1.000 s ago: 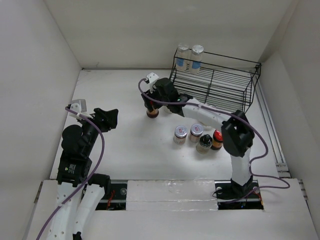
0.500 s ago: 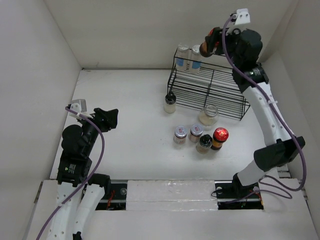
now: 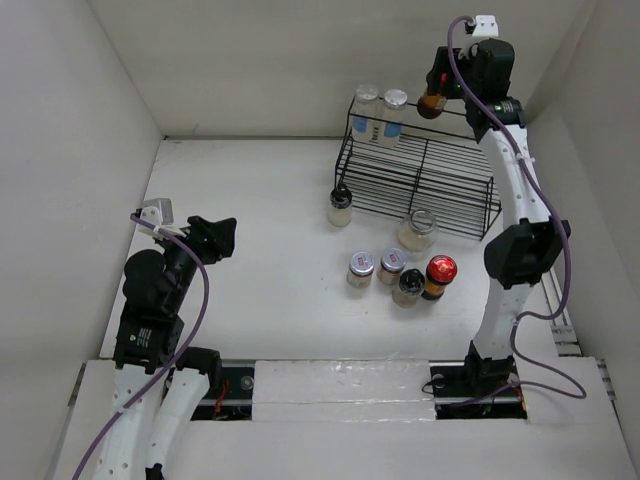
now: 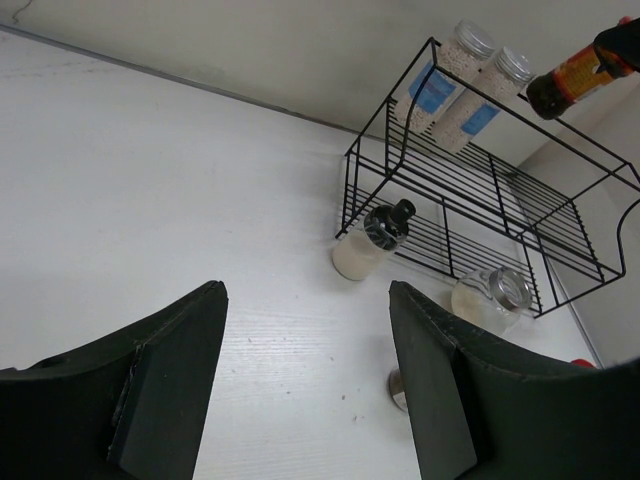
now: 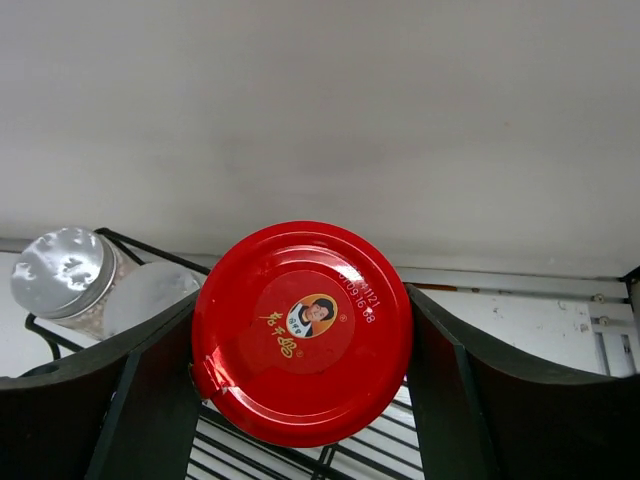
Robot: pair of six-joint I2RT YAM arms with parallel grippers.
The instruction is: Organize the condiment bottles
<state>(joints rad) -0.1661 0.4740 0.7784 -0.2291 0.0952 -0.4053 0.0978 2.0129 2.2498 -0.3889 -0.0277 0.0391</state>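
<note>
Above the back rail of the rack [image 3: 420,165], our right claw [image 3: 438,86] pinches a red-lidded bottle [image 5: 302,330], near two silver-lidded jars [image 3: 392,112] at the rack's back left corner. We judge the placing step is in hand: next we must lower it upright onto the upper shelf without knocking them. Our left claw [image 4: 305,300] hangs spread and empty near the worktop's left edge.

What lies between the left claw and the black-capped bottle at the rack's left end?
Only bare table runs from the left claw to that bottle, as the top view shows.
</note>
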